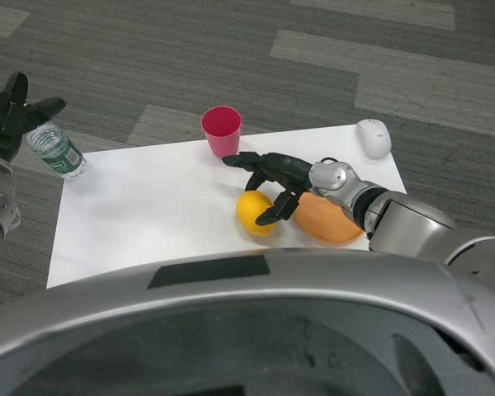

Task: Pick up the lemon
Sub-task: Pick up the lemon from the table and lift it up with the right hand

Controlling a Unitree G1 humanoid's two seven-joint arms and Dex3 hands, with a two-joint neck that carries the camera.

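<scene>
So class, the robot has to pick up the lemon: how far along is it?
Done: the right hand has reached the lemon on the white table. In hand: its fingers are spread over and beside the fruit; a closed grip is not visible. Left: closing on the lemon and lifting it. The left hand waits near the water bottle.

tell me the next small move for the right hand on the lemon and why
Probably close the fingers around the lemon. The right hand sits over its right side with fingers spread, one reaching toward the pink cup, a lower one against the fruit, so it does not look gripped yet. The orange object lies just right of the lemon, so lift straight up afterwards.
</scene>
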